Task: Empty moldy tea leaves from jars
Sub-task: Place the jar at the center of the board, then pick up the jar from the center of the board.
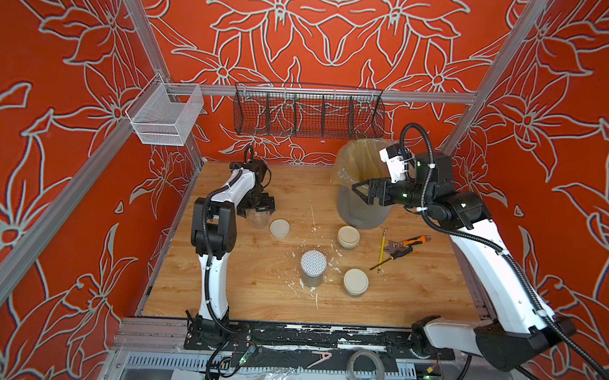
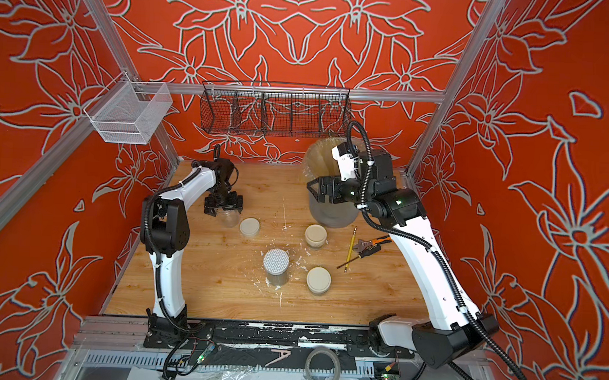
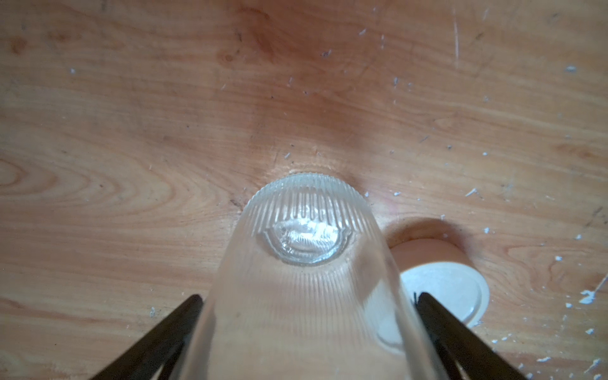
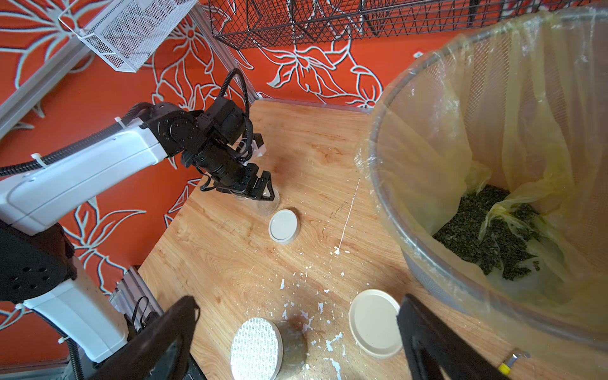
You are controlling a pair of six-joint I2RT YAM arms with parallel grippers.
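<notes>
L jaws apart astride empty jar (image 3: pixel 306 279), R jaws apart nr bin (image 1: pixel 358 214); crooked lift-off could clip rim & tip jar onto lid (image 3: pixel 454 289).

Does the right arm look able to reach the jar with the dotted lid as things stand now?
Probably yes. The right gripper is open and empty by the bin; the dotted-lid jar stands upright with open tabletop around it, and the nearest cream-lidded jar stands apart from it.
</notes>
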